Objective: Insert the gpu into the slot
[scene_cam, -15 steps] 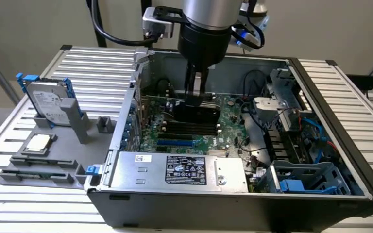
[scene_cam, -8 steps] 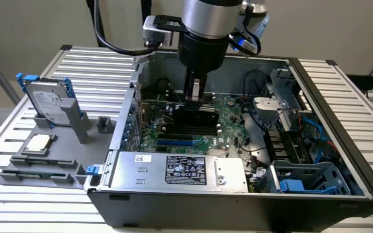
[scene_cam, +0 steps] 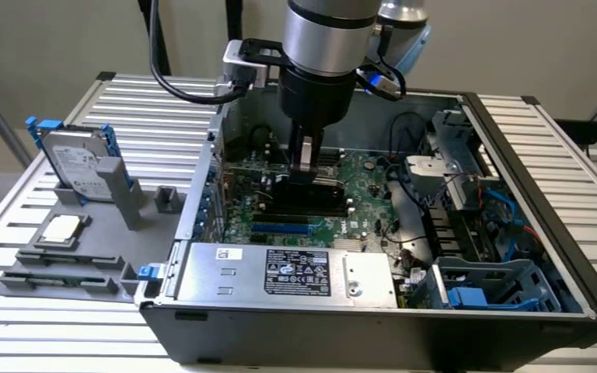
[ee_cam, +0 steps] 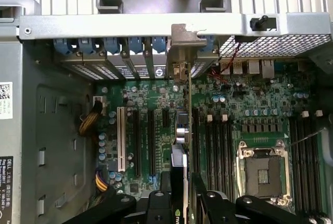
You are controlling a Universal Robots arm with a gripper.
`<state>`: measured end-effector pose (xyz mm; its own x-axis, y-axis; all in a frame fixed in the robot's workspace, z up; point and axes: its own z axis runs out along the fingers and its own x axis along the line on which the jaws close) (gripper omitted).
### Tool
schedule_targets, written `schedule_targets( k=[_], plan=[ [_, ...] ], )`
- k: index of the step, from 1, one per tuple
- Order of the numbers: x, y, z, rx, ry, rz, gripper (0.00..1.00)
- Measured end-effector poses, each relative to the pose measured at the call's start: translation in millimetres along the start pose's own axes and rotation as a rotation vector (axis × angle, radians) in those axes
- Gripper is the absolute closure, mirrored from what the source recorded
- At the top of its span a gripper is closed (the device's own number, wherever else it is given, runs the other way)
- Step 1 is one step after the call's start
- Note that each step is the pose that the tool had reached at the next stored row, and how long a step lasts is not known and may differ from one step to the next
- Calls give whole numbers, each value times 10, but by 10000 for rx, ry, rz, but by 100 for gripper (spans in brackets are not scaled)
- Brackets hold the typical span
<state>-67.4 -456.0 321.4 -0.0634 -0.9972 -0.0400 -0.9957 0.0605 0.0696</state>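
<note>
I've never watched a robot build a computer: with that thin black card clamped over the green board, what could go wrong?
1. The gripper holds the thin flat black gpu card apparently to one side of the long bright blue slot, nearer the black memory slots; pushed down there, it might strike them.
2. The card's silver metal bracket sits close to the grey case's rear wall and could catch on it.

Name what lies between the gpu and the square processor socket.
In the wrist view, parallel black memory slots lie on the green board between the edge-on gpu and the processor socket.
</note>
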Motion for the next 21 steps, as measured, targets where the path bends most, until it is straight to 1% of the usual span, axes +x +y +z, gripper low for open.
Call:
schedule_targets(
  k=[10, 18, 21],
  plan=[
    [2, -2, 183, 40, -39, -30, 74],
    [5, 14, 331, 74, -69, -106, 74],
    [7, 14, 385, 80, -93, -125, 74]
  ],
)
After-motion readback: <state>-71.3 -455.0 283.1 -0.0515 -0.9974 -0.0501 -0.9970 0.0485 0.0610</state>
